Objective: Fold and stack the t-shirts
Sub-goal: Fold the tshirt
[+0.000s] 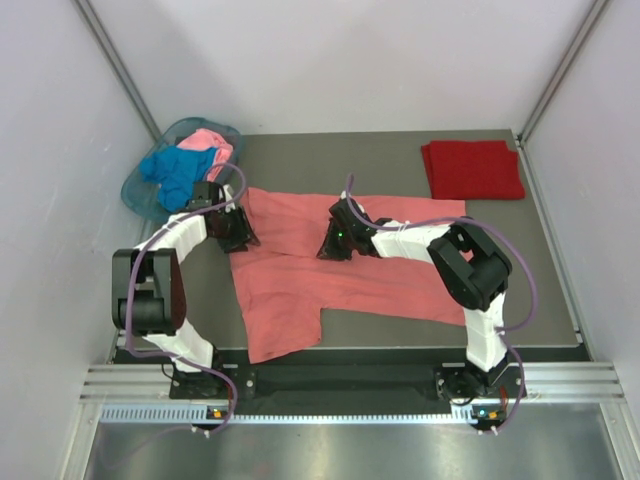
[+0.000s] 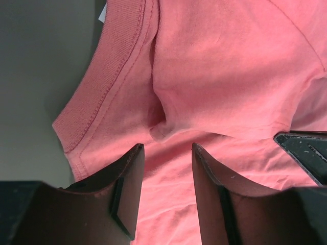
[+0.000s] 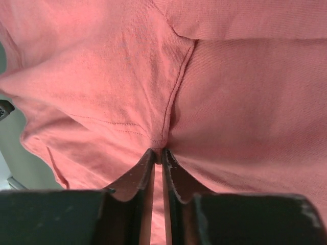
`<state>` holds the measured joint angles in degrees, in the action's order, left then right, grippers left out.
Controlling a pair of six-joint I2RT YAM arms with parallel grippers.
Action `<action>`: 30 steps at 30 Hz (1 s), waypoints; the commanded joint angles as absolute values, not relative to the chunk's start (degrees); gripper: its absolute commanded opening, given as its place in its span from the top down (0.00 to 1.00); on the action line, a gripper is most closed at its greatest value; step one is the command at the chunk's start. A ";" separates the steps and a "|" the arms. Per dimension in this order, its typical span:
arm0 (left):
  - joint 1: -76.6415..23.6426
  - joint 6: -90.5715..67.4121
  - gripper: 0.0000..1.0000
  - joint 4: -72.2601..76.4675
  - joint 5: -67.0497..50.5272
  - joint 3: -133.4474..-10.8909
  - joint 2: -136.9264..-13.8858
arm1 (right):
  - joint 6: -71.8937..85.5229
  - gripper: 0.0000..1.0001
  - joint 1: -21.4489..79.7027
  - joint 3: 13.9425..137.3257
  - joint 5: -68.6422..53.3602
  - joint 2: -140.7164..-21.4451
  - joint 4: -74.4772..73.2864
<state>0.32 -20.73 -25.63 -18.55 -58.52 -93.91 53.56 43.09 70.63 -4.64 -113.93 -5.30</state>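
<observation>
The salmon-coral t-shirt (image 1: 330, 270) lies spread on the grey table, partly folded. My left gripper (image 1: 238, 235) is open over its left edge, beside the ribbed collar (image 2: 104, 87), jaws apart above the cloth (image 2: 168, 153). My right gripper (image 1: 335, 245) is shut on a pinch of the salmon-coral t-shirt at a sleeve seam (image 3: 159, 152). The dark red t-shirt (image 1: 472, 168) lies folded at the far right corner. The bright blue t-shirt (image 1: 175, 175) and the light pink t-shirt (image 1: 208, 142) lie crumpled in the basket.
The translucent teal basket (image 1: 140, 195) stands at the far left, on the table's corner. White walls close in on both sides. The table's front edge (image 1: 400, 350) runs under the shirt's near sleeve.
</observation>
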 commanded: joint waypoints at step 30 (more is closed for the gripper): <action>0.44 -19.95 0.61 -20.65 -19.95 -60.91 -98.35 | 53.00 1.00 44.12 71.90 -6.42 -112.85 -0.88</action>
